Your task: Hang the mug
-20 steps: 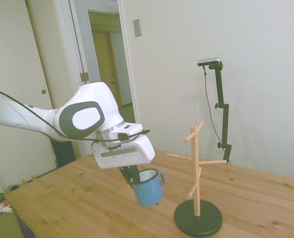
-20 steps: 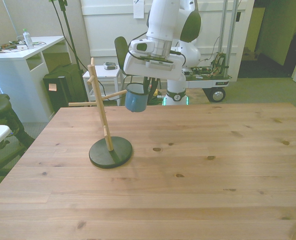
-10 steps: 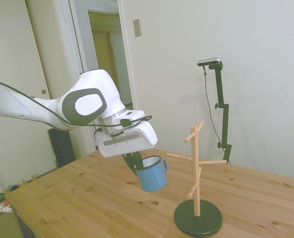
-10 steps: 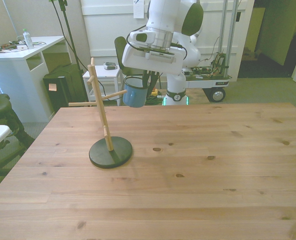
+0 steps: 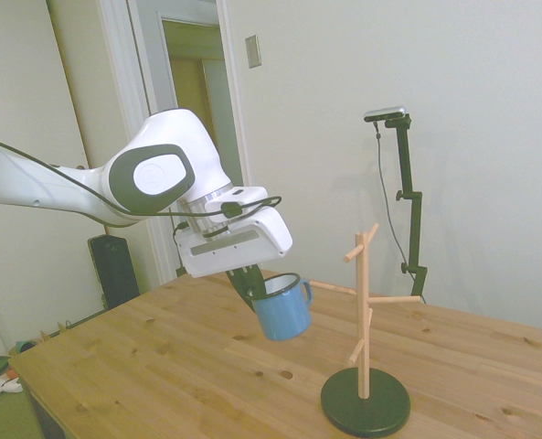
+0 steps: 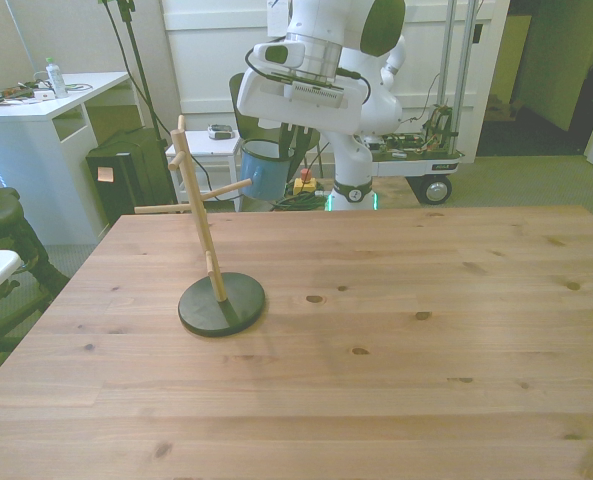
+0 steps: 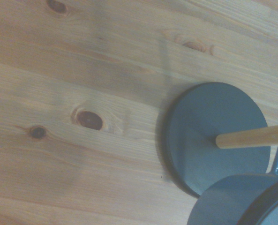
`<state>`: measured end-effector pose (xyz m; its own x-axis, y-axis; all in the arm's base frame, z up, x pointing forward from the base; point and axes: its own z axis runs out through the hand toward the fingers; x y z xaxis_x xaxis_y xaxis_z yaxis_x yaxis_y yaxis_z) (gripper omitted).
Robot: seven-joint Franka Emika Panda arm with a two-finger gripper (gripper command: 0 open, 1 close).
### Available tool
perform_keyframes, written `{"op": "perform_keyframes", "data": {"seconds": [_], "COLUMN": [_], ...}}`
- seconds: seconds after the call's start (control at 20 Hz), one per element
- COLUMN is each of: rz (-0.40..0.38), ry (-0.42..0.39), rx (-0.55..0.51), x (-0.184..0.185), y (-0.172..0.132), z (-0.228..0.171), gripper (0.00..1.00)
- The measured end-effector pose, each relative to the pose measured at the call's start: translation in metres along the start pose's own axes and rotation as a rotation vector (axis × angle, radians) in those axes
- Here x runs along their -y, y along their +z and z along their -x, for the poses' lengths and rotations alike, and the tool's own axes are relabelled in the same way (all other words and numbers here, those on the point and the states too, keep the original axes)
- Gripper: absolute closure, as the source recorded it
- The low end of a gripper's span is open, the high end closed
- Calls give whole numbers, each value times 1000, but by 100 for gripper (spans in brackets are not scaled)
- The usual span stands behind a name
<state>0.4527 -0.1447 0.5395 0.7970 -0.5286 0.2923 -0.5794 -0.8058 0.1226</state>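
Light-blue enamel, the mug (image 5: 282,310) is hanging above the wooden surface (image 5: 161,366), tilting mouth-up, handle toward the rack (image 5: 363,311) on its right; fingers (image 5: 249,285) are pinching its rim, a peg (image 5: 331,288) jutting nearby.

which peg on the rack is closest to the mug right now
The peg that slants up toward the front view's right: its tip ends right beside the mug held in the gripper. The other pegs point away from the mug or sit lower on the post.
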Motion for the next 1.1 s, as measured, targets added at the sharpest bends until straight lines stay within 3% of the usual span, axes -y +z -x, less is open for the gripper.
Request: {"op": "perform_keyframes", "data": {"seconds": [0.5, 0.95, 1.0, 1.1], "rz": [6, 17, 17, 14], "ry": [-3, 17, 21, 32], "rx": [-6, 29, 33, 38], "x": [9, -7, -9, -12], "y": [-18, 3, 5, 7], "z": [-20, -30, -31, -33], "gripper": [100, 100, 0, 0]}}
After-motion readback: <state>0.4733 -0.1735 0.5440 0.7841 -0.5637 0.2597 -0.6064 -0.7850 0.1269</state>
